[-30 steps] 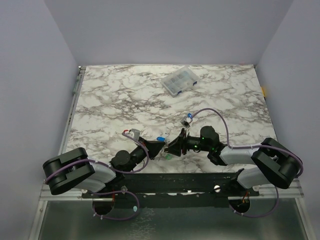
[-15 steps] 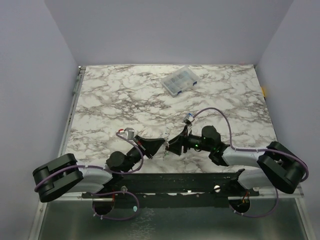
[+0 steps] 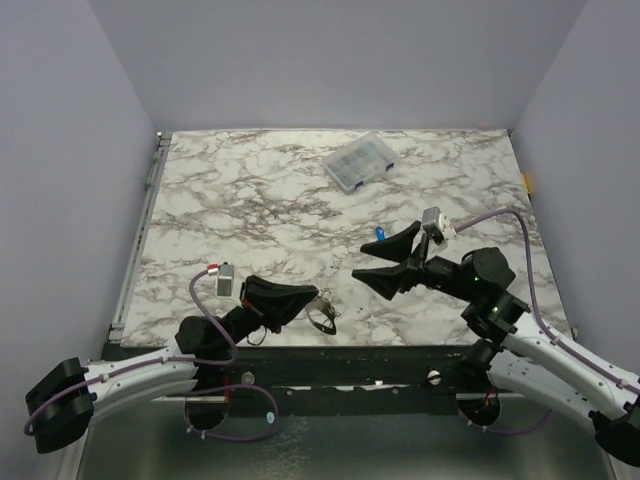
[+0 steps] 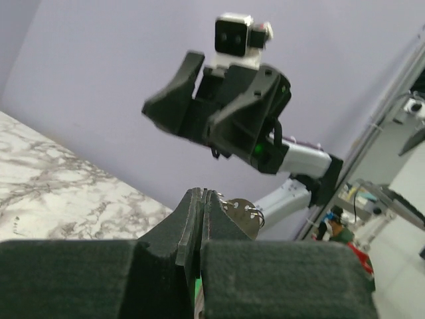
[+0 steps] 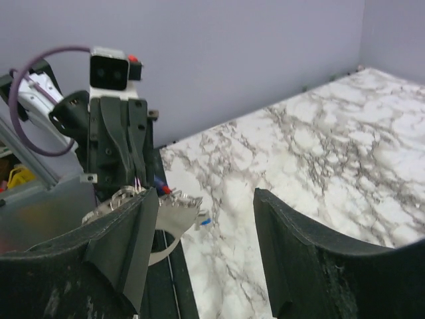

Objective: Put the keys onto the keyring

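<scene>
The left gripper was held high at about 7 o'clock over the marble table, its tip pointing toward 3 o'clock. Its jaws were pressed together and pinched the keyring, which showed just beyond the tip. From the right wrist camera the silvery loop hung under those closed fingers with small bits of colour on it; how many keys it carried could not be told. The right gripper was at about 4 o'clock, well apart from the ring and facing it, with its jaws spread wide and nothing between them. A blue key lay on the table just beside its far finger. A clear plastic box stood near 12 o'clock.
</scene>
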`<control>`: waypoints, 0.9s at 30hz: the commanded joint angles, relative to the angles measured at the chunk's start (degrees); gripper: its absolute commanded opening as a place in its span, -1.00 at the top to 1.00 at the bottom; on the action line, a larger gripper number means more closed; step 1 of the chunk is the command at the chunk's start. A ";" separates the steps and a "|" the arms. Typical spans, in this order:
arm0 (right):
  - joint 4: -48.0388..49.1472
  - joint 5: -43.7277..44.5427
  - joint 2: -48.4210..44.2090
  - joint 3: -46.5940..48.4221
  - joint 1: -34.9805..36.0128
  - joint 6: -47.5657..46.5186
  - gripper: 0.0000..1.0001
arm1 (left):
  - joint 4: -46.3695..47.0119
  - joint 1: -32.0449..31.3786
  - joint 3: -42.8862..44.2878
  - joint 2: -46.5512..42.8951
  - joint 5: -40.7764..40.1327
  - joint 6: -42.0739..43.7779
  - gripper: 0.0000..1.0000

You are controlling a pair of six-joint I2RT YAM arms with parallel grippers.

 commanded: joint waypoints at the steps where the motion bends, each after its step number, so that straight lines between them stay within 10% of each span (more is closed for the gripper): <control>1: -2.26 0.26 1.79 3.95 0.26 0.06 -0.33 | -3.49 0.35 3.15 -0.16 10.55 0.71 1.00; 11: 7.31 -21.17 15.27 7.65 0.25 6.97 -0.12 | -2.61 0.37 8.83 3.93 17.84 1.47 1.00; 27: 16.75 -21.38 13.67 4.41 0.25 12.85 -0.05 | -0.38 0.33 7.04 0.65 9.77 1.48 1.00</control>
